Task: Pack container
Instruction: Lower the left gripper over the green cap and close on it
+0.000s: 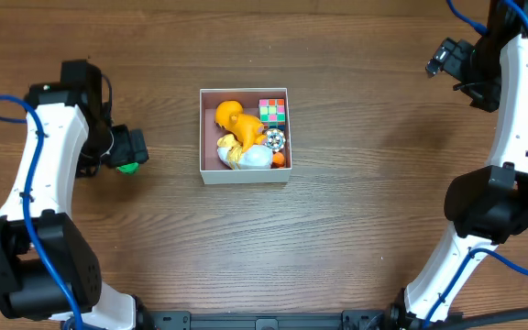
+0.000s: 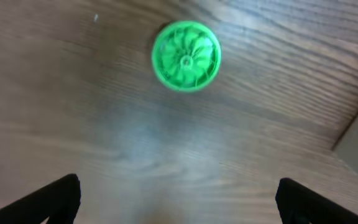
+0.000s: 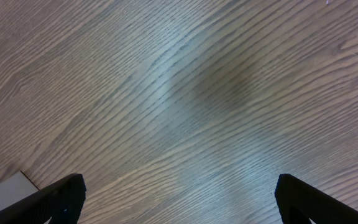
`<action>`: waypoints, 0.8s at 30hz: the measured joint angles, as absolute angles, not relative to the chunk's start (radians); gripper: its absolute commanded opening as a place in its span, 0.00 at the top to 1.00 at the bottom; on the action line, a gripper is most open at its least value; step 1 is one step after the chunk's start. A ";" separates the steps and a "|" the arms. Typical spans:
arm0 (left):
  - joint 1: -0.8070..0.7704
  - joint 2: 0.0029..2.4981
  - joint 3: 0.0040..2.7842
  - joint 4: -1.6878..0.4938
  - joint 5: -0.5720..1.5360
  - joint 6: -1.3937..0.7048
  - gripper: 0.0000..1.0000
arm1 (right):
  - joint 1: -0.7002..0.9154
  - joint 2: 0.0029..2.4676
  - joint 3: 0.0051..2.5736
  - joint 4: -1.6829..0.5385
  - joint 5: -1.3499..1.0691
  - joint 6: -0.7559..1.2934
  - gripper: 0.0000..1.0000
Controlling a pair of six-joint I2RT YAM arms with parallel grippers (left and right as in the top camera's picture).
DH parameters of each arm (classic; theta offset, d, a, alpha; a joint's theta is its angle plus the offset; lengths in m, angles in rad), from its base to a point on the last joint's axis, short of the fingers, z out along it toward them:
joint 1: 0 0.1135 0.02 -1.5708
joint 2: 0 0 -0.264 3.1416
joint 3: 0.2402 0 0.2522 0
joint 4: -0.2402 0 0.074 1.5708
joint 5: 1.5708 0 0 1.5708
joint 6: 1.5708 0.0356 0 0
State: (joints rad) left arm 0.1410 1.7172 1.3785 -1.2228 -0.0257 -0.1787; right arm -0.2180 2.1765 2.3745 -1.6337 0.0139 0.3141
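Hovering with jaws spread wide, the left gripper (image 2: 179, 198) faced a green disc (image 2: 186, 56) on the table (image 2: 73, 93), left of the container (image 1: 244, 177); centring the flat disc and going low before closing looked wise. The right gripper (image 3: 179, 199), likewise spread, held nothing.

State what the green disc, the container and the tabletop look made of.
Green disc: probably moulded plastic, being a uniform bright green with radial ribs and a slight sheen.
Container: cardboard or thin plastic, with thin matte white walls; cannot tell which.
Tabletop: wood or wood-look laminate, showing brown grain lines and soft glare.
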 measured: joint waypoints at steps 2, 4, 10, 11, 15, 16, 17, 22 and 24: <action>0.147 1.717 1.329 -1.144 -0.017 -0.136 0.00 | -0.218 2.177 2.374 -1.633 0.014 0.315 0.00; 0.146 1.718 1.302 -1.071 -0.010 -0.103 0.00 | -0.218 2.177 2.374 -1.633 0.014 0.315 0.00; 0.146 1.723 1.285 -0.991 -0.003 -0.068 0.00 | -0.218 2.177 2.374 -1.633 0.014 0.314 0.00; 0.146 1.726 1.285 -0.982 -0.003 -0.067 0.00 | -0.218 2.177 2.374 -1.633 0.014 0.314 0.00; 0.146 1.756 1.285 -0.964 -0.002 -0.072 0.00 | -0.218 2.177 2.374 -1.633 0.014 0.315 0.00; 0.146 1.768 1.285 -0.963 -0.002 -0.072 0.00 | -0.218 2.177 2.374 -1.633 0.014 0.315 0.00; 0.146 1.787 1.285 -0.963 -0.002 -0.072 0.00 | -0.218 2.177 2.374 -1.634 0.014 0.315 0.00; 0.146 1.850 1.284 -0.960 -0.004 -0.073 0.00 | -0.218 2.177 2.374 -1.634 0.014 0.315 0.00; 0.146 1.868 1.284 -0.955 -0.012 -0.075 0.00 | -0.218 2.177 2.374 -1.633 0.014 0.314 0.00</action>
State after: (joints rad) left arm 0.1463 1.8683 1.2842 -0.9550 -0.0116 -0.0746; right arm -0.2180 2.1765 2.3745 -1.6333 0.0135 0.3141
